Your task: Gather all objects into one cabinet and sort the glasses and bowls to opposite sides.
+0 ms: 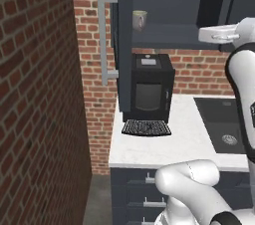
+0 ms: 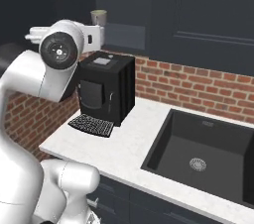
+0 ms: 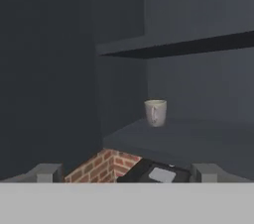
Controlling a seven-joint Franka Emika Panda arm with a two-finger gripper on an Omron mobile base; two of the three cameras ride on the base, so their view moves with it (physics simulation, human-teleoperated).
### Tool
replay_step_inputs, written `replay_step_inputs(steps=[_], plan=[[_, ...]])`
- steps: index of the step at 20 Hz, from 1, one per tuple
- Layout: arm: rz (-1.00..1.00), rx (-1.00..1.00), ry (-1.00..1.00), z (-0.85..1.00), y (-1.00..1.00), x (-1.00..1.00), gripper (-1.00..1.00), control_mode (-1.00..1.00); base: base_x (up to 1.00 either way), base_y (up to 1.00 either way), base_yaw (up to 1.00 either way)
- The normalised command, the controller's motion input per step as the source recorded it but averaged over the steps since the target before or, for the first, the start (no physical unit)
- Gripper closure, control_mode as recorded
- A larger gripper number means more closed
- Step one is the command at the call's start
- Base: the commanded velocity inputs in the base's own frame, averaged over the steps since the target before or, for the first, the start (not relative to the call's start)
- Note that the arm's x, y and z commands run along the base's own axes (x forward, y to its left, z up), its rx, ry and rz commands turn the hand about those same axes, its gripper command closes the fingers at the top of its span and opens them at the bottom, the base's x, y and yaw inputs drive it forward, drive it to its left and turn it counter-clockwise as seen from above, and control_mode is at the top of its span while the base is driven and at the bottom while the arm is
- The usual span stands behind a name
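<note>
A simulated kitchen is recorded, bounded by a red brick wall (image 1: 35, 94) on the left and across the back, with a white marbled tabletop (image 1: 184, 134) set over dark drawer fronts. Above the tabletop a dark slate-blue wall cabinet (image 1: 169, 0) is mounted; its door (image 1: 122, 45) is swung open, edge-on in the left base view, and carries a long grey bar handle (image 1: 103, 35). Inside the cabinet a lower floor and one wide dark shelf (image 3: 178, 47) above it are seen in the hand view. A black sink basin (image 2: 208, 153) with a round metal drain is let into the tabletop to the right. A black coffee machine (image 2: 106, 89) is placed at the back left of the tabletop against the brick, beneath the cabinet, with a perforated drip tray (image 1: 146, 128) projecting at its front. The white arm is raised, its hand held level with the cabinet floor, to the right of the open door in the left base view. One pale beige-grey mug (image 3: 155, 112) is stood upright on the cabinet floor, toward its left end, near the back wall above the coffee machine, its handle turned toward the hand camera; it is also noted in the left base view (image 1: 140, 20) and the right base view (image 2: 98, 17). The gripper (image 3: 129, 172) is held short of the cabinet, well apart from the mug, its fingertips (image 3: 47, 172) spread wide with nothing between them.
</note>
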Motion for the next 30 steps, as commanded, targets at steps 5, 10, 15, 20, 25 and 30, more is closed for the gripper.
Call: replay_step_inputs(steps=[5, 10, 15, 20, 25, 30], plan=[[-0.09, 0.0, 0.01, 0.02, 0.03, 0.45, -1.0, -1.0, 0.0, 0.0, 0.0], [-0.04, 0.0, 0.11, 0.0, 0.08, 0.76, -1.0, -1.0, 0.0, 0.0, 0.0], [0.0, 0.0, 0.04, 0.0, 0.0, 0.62, -1.0, -1.0, 0.0, 0.0, 0.0], [0.0, -0.03, 0.0, 0.0, 0.0, 0.02, -1.0, -1.0, 0.0, 0.0, 0.0], [0.0, -0.08, -0.01, -0.06, 0.11, 0.0, -1.0, -1.0, 0.0, 0.0, 0.0], [0.0, -0.1, 0.0, -0.07, 0.29, 0.04, -1.0, -1.0, 0.0, 0.0, 0.0]])
